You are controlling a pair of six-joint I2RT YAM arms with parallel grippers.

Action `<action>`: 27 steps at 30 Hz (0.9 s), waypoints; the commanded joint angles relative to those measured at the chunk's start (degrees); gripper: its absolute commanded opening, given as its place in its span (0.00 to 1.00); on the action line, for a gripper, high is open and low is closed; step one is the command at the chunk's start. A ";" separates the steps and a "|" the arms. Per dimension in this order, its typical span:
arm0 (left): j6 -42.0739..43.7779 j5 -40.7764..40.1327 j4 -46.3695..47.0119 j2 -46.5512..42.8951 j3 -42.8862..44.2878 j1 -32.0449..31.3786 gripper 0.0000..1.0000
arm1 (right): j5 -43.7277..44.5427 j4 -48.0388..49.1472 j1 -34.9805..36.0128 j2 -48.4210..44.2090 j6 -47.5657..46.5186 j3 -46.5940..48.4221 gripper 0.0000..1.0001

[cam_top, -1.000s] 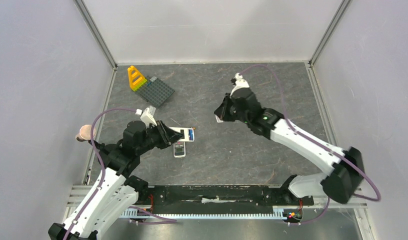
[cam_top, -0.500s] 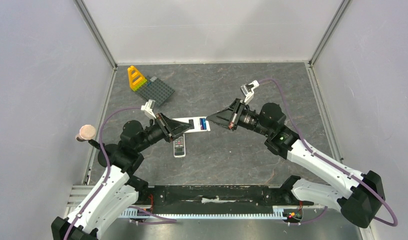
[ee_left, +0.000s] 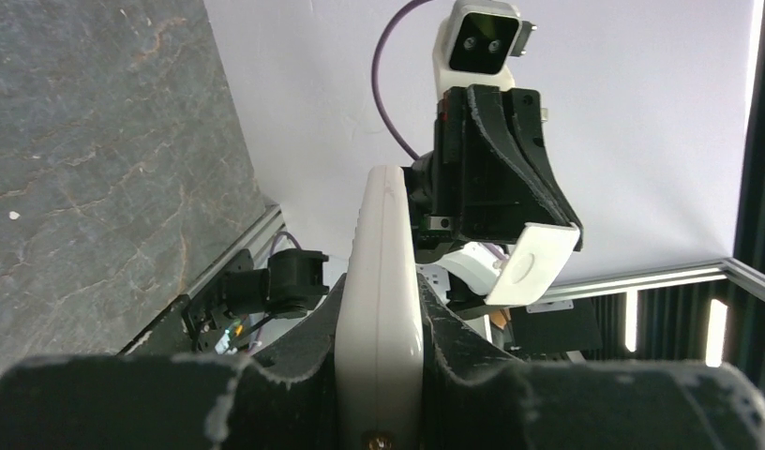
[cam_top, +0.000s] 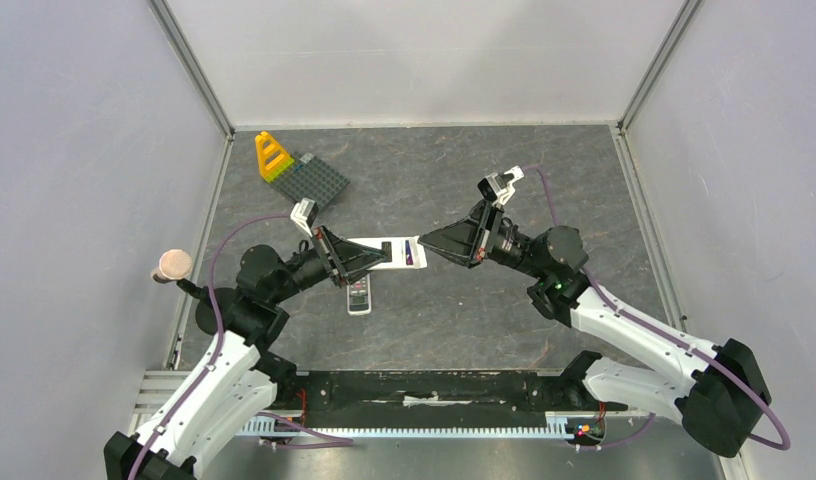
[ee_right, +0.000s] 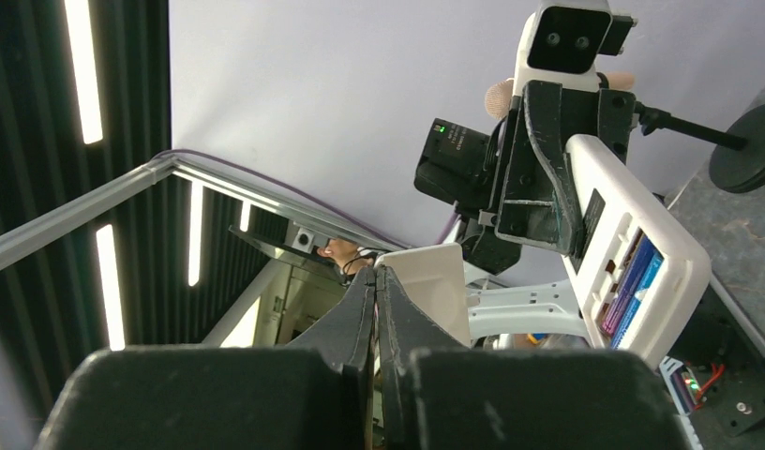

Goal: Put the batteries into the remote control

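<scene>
Batteries [ee_right: 632, 279], blue-purple pair, sit in open bay of white remote [cam_top: 394, 252]. Left gripper [cam_top: 369, 258] jaws clamped on remote. Right gripper [cam_top: 431, 242] jaws clamped on thin cover [ee_right: 435, 277], just beside remote's bay end. Risk: skewed cover jams or dislodges cells.

Second remote [cam_top: 359, 296] beneath left claw [cam_top: 377, 257]; right claw [cam_top: 426, 240] close ahead.

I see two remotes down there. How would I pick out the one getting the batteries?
Above the grey table, look between the two arms, where the left gripper is shut on the white remote. The other remote lies flat on the table just beside it; this one is clamped in the gripper, with blue-purple batteries showing in its open end.
</scene>
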 commanded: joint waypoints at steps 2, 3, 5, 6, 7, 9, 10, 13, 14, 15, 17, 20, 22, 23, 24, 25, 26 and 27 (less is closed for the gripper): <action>-6.74 0.89 7.61 -1.33 -1.26 0.06 0.02 | 3.41 4.81 -0.15 -1.95 3.45 -2.98 0.00; -7.38 0.63 7.99 -1.58 -1.57 0.05 0.02 | 4.86 4.74 -0.08 -2.41 3.76 -3.91 0.00; -8.32 0.26 8.33 -1.99 -2.00 0.08 0.02 | 7.50 5.12 0.10 -3.10 4.34 -5.48 0.00; -8.79 0.17 8.64 -2.12 -2.20 0.01 0.02 | 8.46 5.57 0.27 -3.23 4.64 -5.96 0.00; -9.15 0.24 8.99 -2.17 -2.35 0.00 0.02 | 9.36 6.52 0.53 -3.25 4.98 -6.32 0.00; -9.53 0.34 9.29 -2.18 -2.48 0.02 0.02 | 10.71 7.16 1.03 -3.09 5.47 -6.44 0.00; -9.63 0.31 9.29 -2.25 -2.48 0.07 0.02 | 11.26 7.36 1.34 -2.73 5.54 -6.24 0.00; -9.87 0.25 9.33 -2.45 -2.53 0.06 0.02 | 12.17 7.76 2.48 -1.47 6.13 -5.40 0.00; -9.97 0.25 9.53 -2.47 -2.50 0.02 0.02 | 12.49 7.99 2.80 -1.06 6.30 -5.15 0.00; -10.06 0.29 9.55 -2.56 -2.48 0.01 0.02 | 13.09 8.42 3.16 -0.70 6.69 -5.31 0.00; -10.21 0.31 9.79 -2.72 -2.49 0.03 0.02 | 14.18 9.23 3.46 -0.32 7.03 -5.41 0.00; -10.67 0.29 10.04 -2.88 -2.49 0.02 0.02 | 14.81 10.05 3.63 0.75 8.00 -5.34 0.00; -10.95 0.50 10.56 -2.83 -2.48 0.07 0.02 | 15.73 10.63 3.72 1.15 8.62 -5.63 0.00; -11.04 0.55 10.61 -2.78 -2.48 0.01 0.02 | 16.28 11.02 3.73 1.29 8.90 -5.88 0.00; -11.17 0.62 10.67 -2.77 -2.56 0.01 0.02 | 16.52 11.65 3.73 1.52 9.27 -6.11 0.00; -11.42 0.68 11.05 -2.72 -2.61 0.02 0.02 | 16.79 12.26 3.77 1.70 9.56 -6.39 0.00; -11.84 0.73 11.49 -2.60 -2.82 0.04 0.02 | 16.86 12.87 3.73 2.06 10.07 -6.65 0.00; -12.19 0.69 12.08 -2.56 -2.98 0.05 0.02 | 16.86 13.30 3.73 2.32 10.48 -6.91 0.00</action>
